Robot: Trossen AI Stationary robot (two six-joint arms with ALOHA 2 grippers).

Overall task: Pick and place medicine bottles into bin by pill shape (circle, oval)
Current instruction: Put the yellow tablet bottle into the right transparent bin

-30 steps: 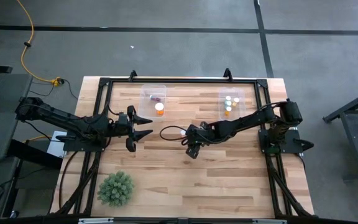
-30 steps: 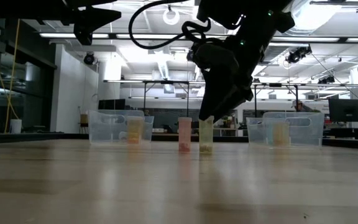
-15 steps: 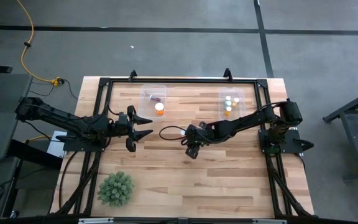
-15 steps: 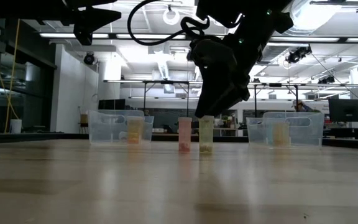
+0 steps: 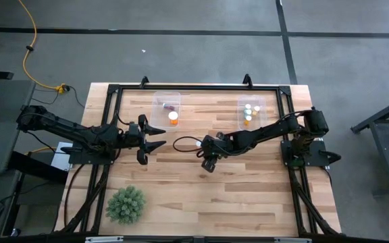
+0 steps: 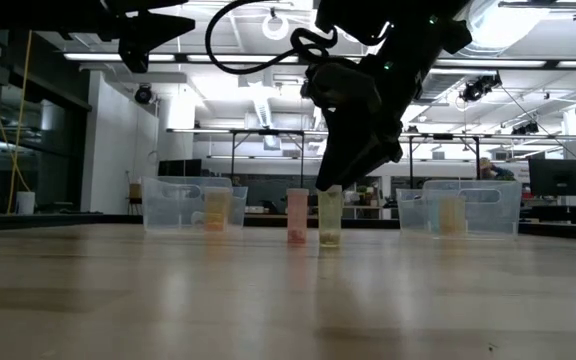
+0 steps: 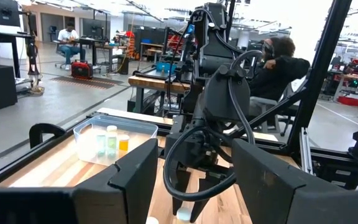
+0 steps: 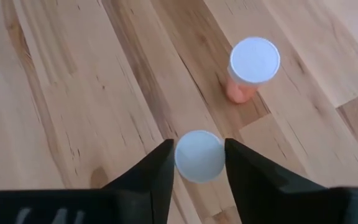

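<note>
A pale greenish bottle with a white cap [image 8: 199, 155] stands upright near the table's middle and also shows in the low view [image 6: 329, 218]. My right gripper [image 8: 199, 144] reaches down over it from the right [image 5: 208, 163] and is shut on it. An orange bottle [image 8: 250, 67] stands on its base close beside it [image 6: 297, 215]. My left gripper [image 5: 159, 137] hangs open and empty above the table's left half. One orange bottle [image 5: 173, 117] stands in the far left bin, and several bottles [image 5: 249, 112] stand in the far right bin. My right gripper pinches the pale bottle's white cap [image 8: 185, 163] between its two fingers, one on each side. The fingers come from above, pointing down. The bottle is upright below them; whether its base [image 6: 329, 243] is on the table or just off it, I cannot tell.
Two clear bins stand at the far edge, one on the left [image 5: 167, 95] and one on the right [image 5: 261, 101]. A green spiky plant [image 5: 125, 204] sits at the near left. A black frame [image 5: 194, 87] edges the table. A person sits beyond the table [image 7: 278, 62].
My right gripper has barely moved over the pale bottle, which stays upright in about the same place.
</note>
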